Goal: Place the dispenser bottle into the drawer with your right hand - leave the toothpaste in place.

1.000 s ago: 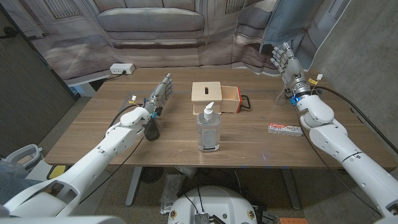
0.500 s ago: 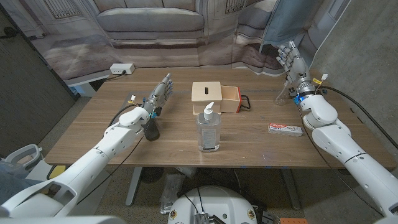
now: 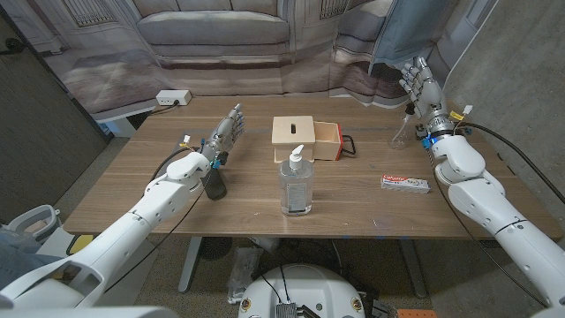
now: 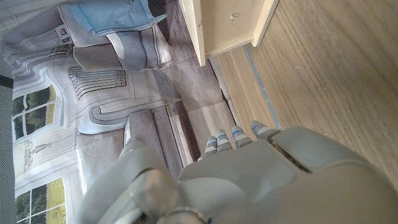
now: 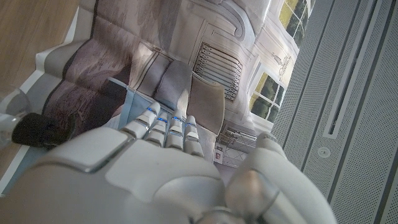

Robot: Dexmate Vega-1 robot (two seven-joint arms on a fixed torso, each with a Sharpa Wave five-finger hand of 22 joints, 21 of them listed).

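While your right hand (image 3: pixel 420 84) hangs spread and empty at the wooden table's (image 3: pixel 159 190) far edge, the clear pump dispenser bottle (image 3: pixel 296 184) stands before the pale wooden drawer box (image 3: pixel 305 140); draped printed backdrop (image 3: pixel 221 35) behind.

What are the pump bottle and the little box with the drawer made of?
The pump bottle looks like clear, shiny plastic: you can see through its body, and its pump top is white. The box looks like pale, bare wood with a matte finish; its open drawer shows a pale wood inside, a red front and a dark handle.
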